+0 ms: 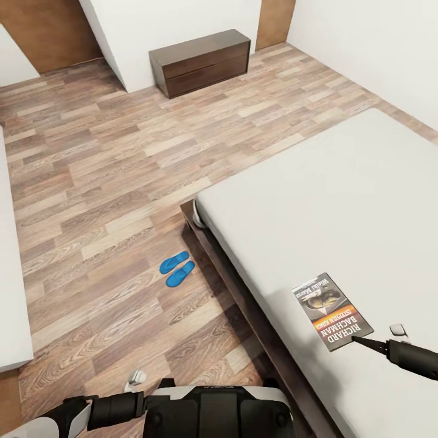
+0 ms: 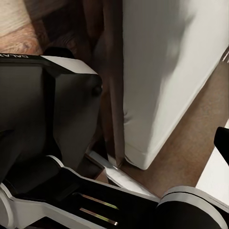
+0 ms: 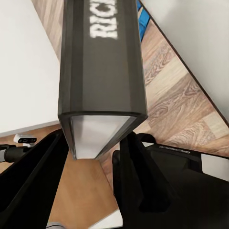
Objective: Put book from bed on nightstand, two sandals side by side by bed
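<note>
Right end effector (image 1: 356,339) at book (image 1: 331,311), fingers straddling its near edge, pinching it. Book held above off-white mattress of bed (image 1: 340,207), near bed's side edge. Left end effector (image 1: 135,382) low beside robot body, over floor; spread or pressed, cannot tell. Two blue sandals (image 1: 177,268) side by side on wood-plank floor (image 1: 91,182), just beside bed frame. Farther back, dark brown nightstand (image 1: 201,62) against white wall.

Wide bed (image 1: 340,201) with plain off-white mattress on a dark brown frame, at the right of the head view. Book (image 1: 332,310) held above the mattress near its outer edge, cover up, lettering upside down. Wood-plank floor (image 1: 109,182) alongside, carrying two blue sandals (image 1: 177,268) side by side, touching, near the bed frame.
</note>
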{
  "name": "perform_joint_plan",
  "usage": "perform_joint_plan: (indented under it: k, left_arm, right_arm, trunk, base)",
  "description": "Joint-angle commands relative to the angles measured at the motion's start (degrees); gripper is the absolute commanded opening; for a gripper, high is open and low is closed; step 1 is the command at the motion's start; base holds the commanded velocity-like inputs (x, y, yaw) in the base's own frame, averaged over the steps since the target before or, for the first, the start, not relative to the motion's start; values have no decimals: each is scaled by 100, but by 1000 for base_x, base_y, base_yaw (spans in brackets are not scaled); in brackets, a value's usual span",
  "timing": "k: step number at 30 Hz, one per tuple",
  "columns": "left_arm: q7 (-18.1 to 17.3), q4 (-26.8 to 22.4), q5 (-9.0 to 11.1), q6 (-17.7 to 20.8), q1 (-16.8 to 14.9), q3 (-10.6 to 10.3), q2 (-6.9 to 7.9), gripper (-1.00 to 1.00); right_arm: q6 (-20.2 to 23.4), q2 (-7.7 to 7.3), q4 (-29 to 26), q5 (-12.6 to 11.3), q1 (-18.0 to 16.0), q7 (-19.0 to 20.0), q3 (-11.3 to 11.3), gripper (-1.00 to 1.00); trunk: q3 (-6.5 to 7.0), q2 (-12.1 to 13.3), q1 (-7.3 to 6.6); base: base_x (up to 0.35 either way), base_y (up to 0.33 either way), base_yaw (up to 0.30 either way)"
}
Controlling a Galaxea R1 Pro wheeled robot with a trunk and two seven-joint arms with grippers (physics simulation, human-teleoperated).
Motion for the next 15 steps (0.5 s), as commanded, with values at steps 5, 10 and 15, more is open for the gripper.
perform_joint_plan:
  k: [5,10,15]
  left_arm:
    - [-23,-3,-48,57,-1,51,5,100]
    - [-27,3,-47,57,-1,54,46,100]
    - [-24,4,-46,64,-1,54,63,100]
  right_arm:
    - [60,4,-4,59,-6,50,-21,-100]
    - [60,4,-4,59,-6,50,-21,-100]
    - [60,4,-4,59,-6,50,-21,-100]
  trunk:
    - [-6,-9,3]
    - [-6,-9,3]
    - [-6,-9,3]
  base:
    - [0,21,13]
    - [0,155,1]
    - [0,29,0]
